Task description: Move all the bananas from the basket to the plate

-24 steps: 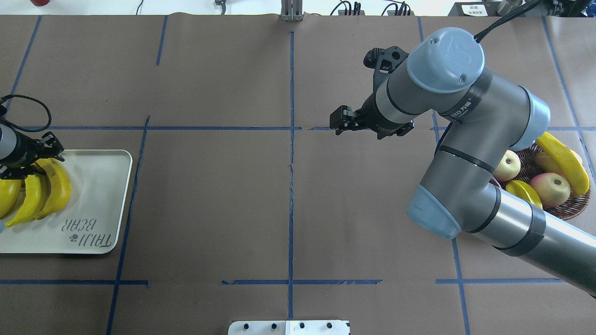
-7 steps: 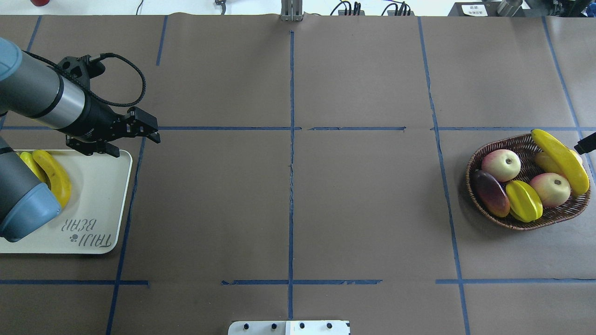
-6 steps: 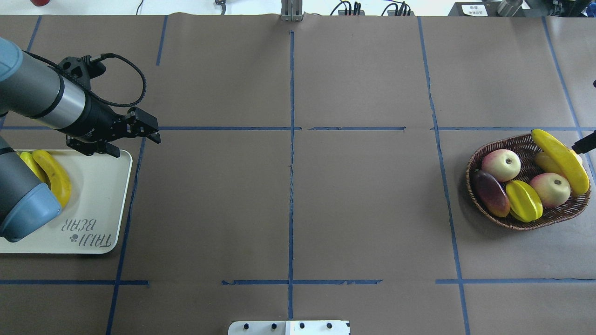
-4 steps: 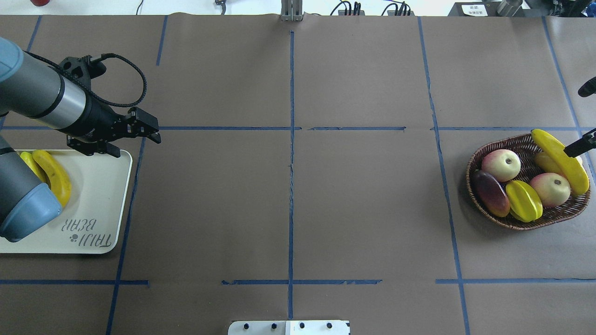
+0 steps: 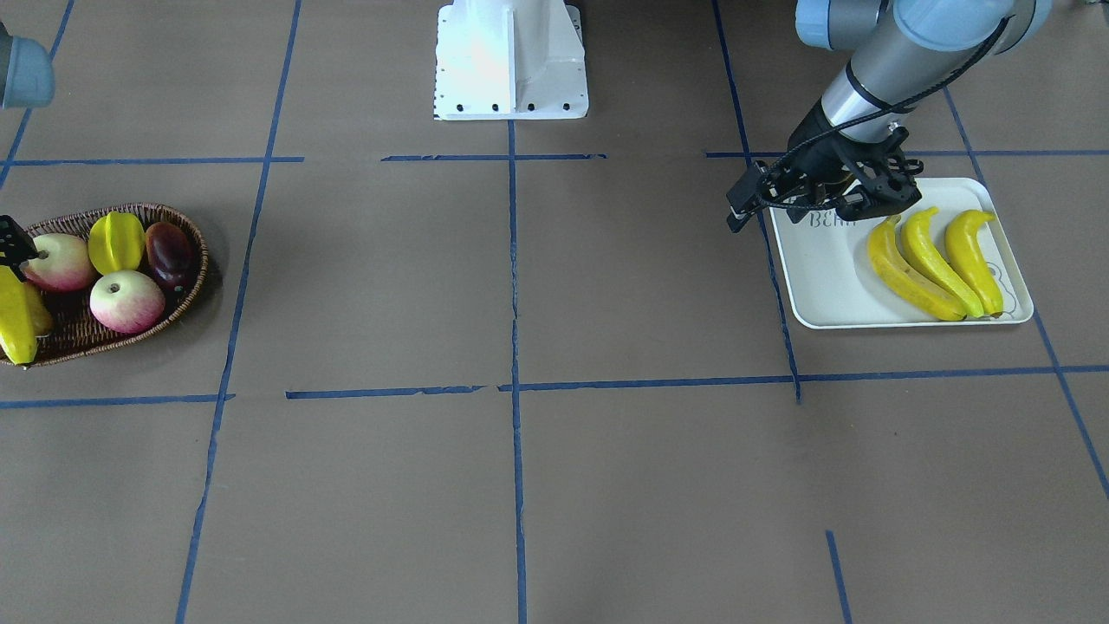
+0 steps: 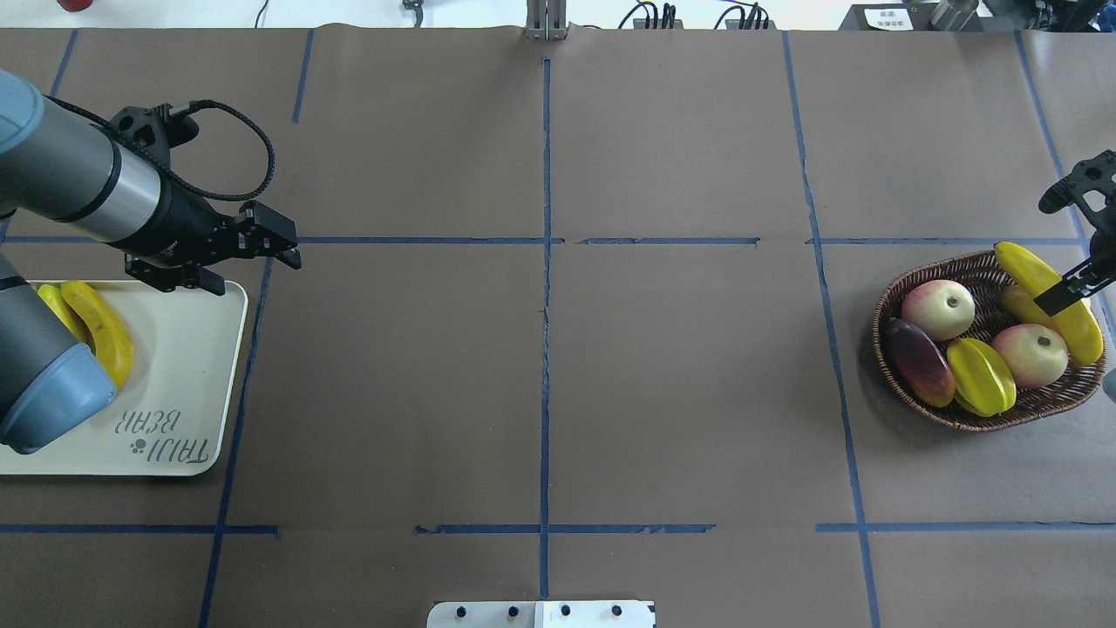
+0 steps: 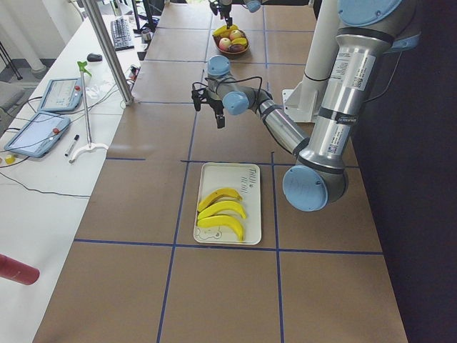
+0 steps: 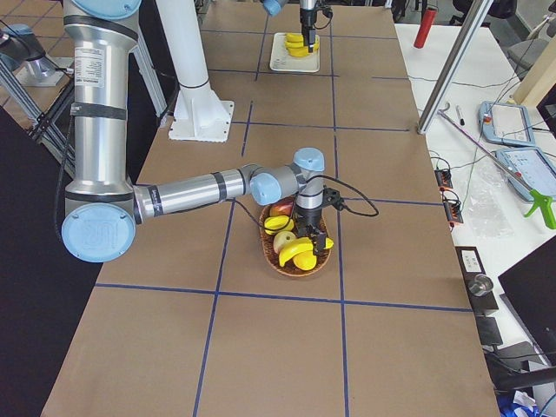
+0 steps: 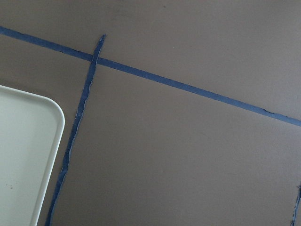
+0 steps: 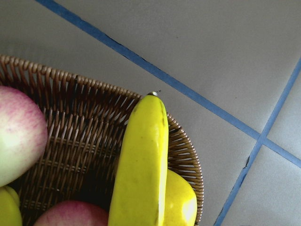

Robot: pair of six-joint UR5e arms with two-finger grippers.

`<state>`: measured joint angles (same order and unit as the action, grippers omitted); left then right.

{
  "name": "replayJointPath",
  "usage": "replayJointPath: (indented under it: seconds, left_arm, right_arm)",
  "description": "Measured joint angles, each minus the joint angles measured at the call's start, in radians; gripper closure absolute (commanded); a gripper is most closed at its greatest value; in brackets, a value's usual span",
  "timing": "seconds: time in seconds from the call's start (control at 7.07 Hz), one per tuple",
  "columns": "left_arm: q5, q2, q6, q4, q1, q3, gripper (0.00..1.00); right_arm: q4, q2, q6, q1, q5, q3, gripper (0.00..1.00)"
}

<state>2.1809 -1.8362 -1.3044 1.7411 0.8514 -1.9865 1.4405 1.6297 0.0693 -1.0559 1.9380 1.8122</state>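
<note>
Left tool (image 6: pixel 295 250) open, empty, above surface (image 6: pixel 680 384) beside plate (image 5: pixel 823 277) corner. Three bananas (image 5: pixel 931 264) on plate. Right tool (image 6: pixel 1065 293) over one banana (image 10: pixel 141 165) in wicker basket (image 6: pixel 1003 425); it is open.

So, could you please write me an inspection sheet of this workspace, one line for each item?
Surface: brown paper-covered table with a blue tape grid.
Job's things: three bananas on the plate; one banana lies across the rim of the basket.
Clutter: two apples, starfruit, dark fruit and yellow fruit in the basket.
Grippers: left gripper open, empty, near the plate's corner; right gripper seems open, above the basket banana.
Cables: black loop at the left wrist.
Surroundings: tablets on the side bench.
</note>
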Motion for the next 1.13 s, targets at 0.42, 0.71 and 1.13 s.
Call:
replayJointPath:
  seconds: [0.42, 0.71, 1.13]
  left_arm:
    - [-0.001, 0.0, 0.0, 0.0, -0.003, 0.0, 0.0]
    - [-0.001, 0.001, 0.0, 0.0, -0.007, 0.001, 0.0]
    - [-0.001, 0.0, -0.001, 0.0, -0.008, 0.0, 0.0]
  right_arm:
    - [0.0, -0.009, 0.0, 0.028, -0.006, -0.011, 0.2]
    - [0.002, -0.01, -0.001, 0.037, -0.011, -0.02, 0.49]
    - [0.003, -0.011, -0.008, 0.039, -0.02, -0.026, 0.85]
